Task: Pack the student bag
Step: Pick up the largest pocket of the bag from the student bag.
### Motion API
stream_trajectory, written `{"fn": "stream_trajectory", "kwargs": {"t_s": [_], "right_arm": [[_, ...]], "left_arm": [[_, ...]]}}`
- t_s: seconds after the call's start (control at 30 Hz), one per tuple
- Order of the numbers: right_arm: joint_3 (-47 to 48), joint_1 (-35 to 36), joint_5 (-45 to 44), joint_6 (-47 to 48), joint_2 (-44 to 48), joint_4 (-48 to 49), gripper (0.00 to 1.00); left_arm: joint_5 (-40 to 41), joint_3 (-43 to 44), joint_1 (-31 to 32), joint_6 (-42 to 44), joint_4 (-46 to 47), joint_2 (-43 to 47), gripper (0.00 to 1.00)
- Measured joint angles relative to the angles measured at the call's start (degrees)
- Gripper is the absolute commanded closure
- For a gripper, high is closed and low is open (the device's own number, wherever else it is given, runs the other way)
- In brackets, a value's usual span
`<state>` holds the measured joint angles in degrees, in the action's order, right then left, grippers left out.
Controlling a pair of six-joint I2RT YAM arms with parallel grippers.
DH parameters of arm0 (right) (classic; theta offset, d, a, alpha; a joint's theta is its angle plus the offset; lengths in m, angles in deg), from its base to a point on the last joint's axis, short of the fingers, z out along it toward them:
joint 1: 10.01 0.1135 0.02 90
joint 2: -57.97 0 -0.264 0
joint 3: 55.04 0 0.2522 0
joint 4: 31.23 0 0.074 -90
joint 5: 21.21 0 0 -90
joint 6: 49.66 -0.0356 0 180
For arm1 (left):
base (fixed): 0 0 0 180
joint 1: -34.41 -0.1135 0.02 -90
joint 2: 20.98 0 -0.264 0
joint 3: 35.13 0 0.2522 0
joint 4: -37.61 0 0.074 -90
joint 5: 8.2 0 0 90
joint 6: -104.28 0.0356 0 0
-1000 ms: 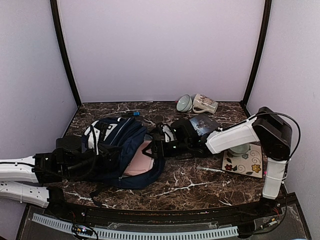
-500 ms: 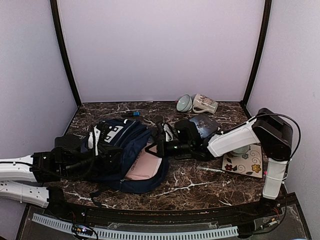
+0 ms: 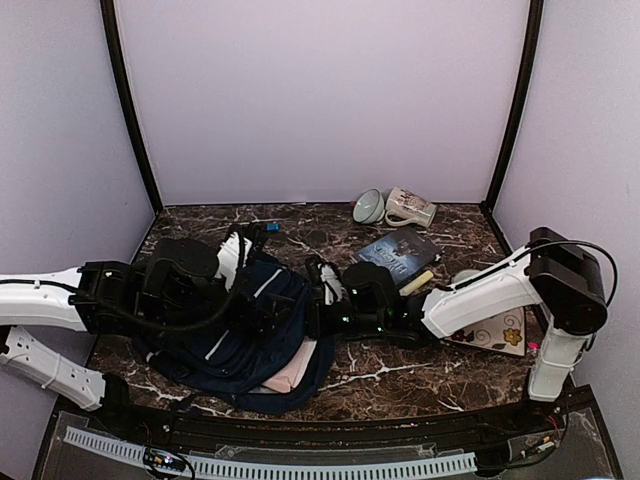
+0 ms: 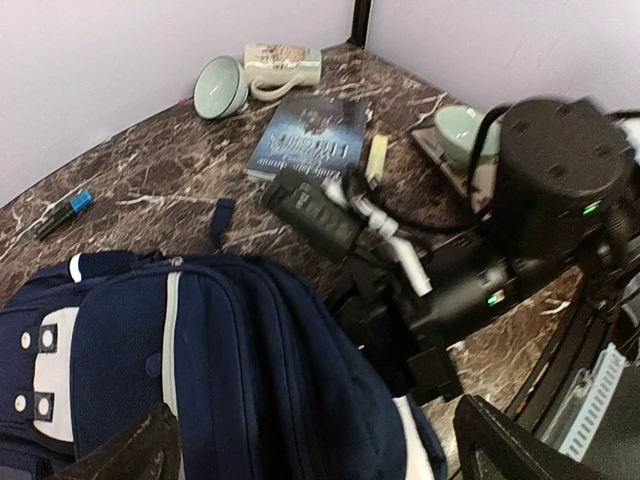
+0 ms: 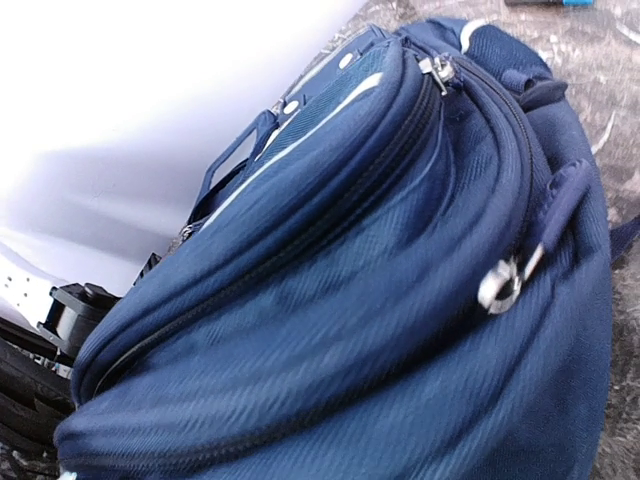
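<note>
The student bag [image 3: 238,325] is a navy backpack with white stripes, lying left of centre. It fills the right wrist view [image 5: 350,300], with a zip pull [image 5: 505,283] at the right. A pink and white item [image 3: 292,372] peeks from its near edge. My left gripper [image 3: 268,312] hovers over the bag with its jaws open wide; in its wrist view [image 4: 320,460] the fabric [image 4: 230,360] lies between the fingers [image 4: 140,455]. My right gripper [image 3: 322,312] presses against the bag's right edge. Its fingers are closed on the fabric.
A dark book [image 3: 400,248] and a yellow stick [image 3: 418,283] lie right of the bag. A teal bowl [image 3: 368,207] and a mug [image 3: 410,208] sit at the back wall, with a blue marker [image 3: 262,228] at the back left. A floral tile [image 3: 495,330] lies under the right arm.
My left gripper has opened and the left arm has swung right, over the bag. The bag has rolled toward the front edge. The right gripper has moved left along the bag's edge.
</note>
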<state>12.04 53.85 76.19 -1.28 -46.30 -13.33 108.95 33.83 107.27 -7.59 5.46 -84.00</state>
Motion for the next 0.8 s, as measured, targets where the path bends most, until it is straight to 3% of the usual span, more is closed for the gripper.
{"fn": "stream_trajectory", "kwargs": {"t_s": [0.23,0.67,0.73,0.8], "right_arm": [[-0.13,3.26,-5.29,3.15,5.44,-3.98,1.00],[-3.19,4.83,-8.00,5.14,7.98,-4.31,1.00],[-3.80,5.20,-8.79,5.42,8.76,-4.52,1.00],[-4.70,5.55,-9.73,5.81,9.92,-4.81,1.00]], "left_arm": [[2.97,2.56,1.75,-2.29,-10.51,-5.31,0.01],[4.85,1.49,1.33,-4.15,-12.26,-7.30,0.02],[3.32,0.81,-0.33,-4.50,-11.82,-7.30,0.10],[2.12,0.31,-2.03,-4.85,-11.30,-7.50,0.39]]}}
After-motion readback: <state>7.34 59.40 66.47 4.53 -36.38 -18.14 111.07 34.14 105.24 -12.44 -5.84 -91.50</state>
